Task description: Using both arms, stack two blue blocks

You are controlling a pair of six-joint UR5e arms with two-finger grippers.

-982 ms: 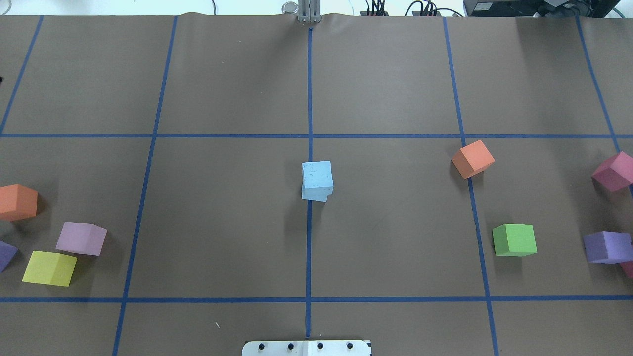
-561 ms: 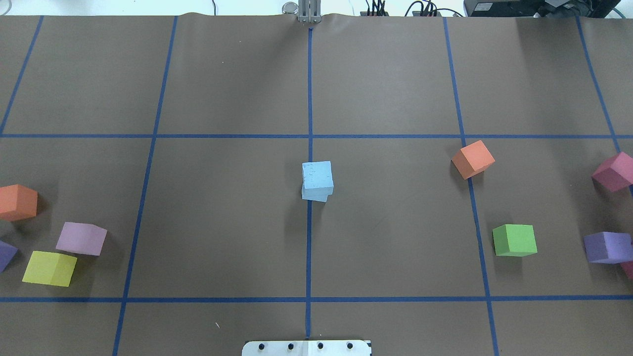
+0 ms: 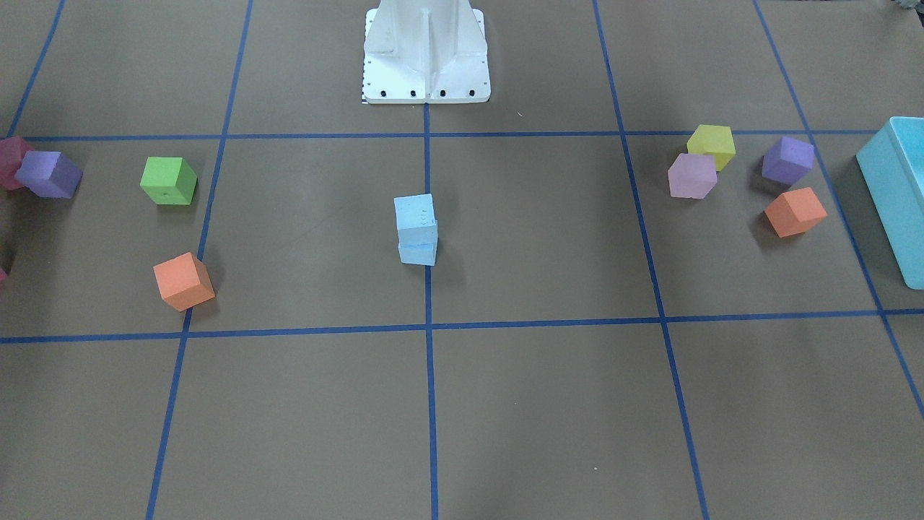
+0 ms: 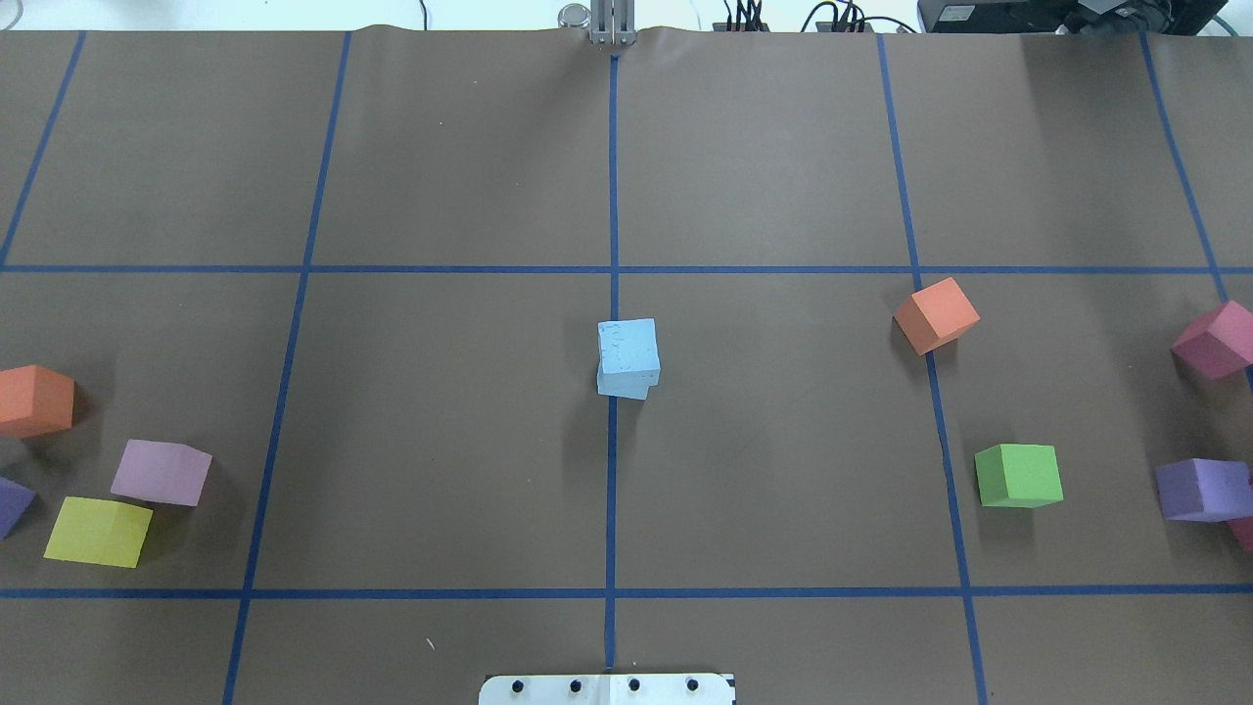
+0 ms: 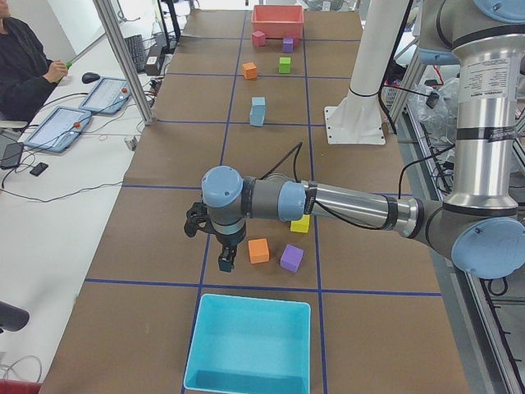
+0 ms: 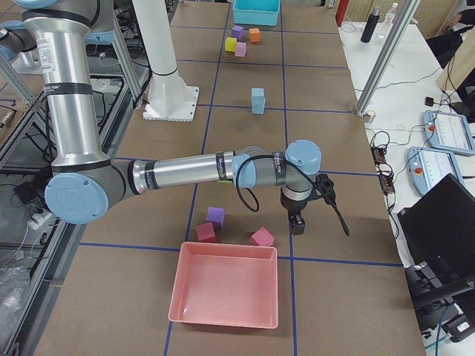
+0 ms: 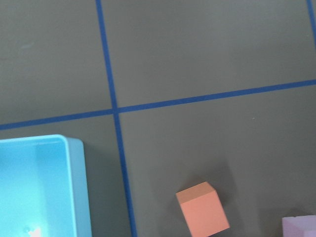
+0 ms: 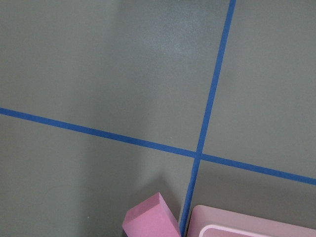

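Observation:
The two pale blue blocks stand stacked at the table's centre on the blue middle line. The upper block [image 4: 627, 348] sits slightly twisted on the lower block [image 4: 623, 390]; the stack also shows in the front view [image 3: 416, 217]. Neither gripper touches them. The left gripper [image 5: 225, 259] hangs over the table's left end, near an orange cube [image 5: 258, 250] and the turquoise box [image 5: 246, 345]. The right gripper [image 6: 297, 222] hangs over the right end, near the pink tray [image 6: 223, 289]. Both show only in the side views, so I cannot tell if they are open or shut.
On the left end lie orange [image 4: 34, 399], pale purple [image 4: 161, 472], yellow [image 4: 96, 532] and purple cubes. On the right side lie orange [image 4: 935, 314], green [image 4: 1018, 475], purple [image 4: 1199, 490] and magenta [image 4: 1214, 340] cubes. The white base mount [image 3: 426, 50] stands at the robot's edge.

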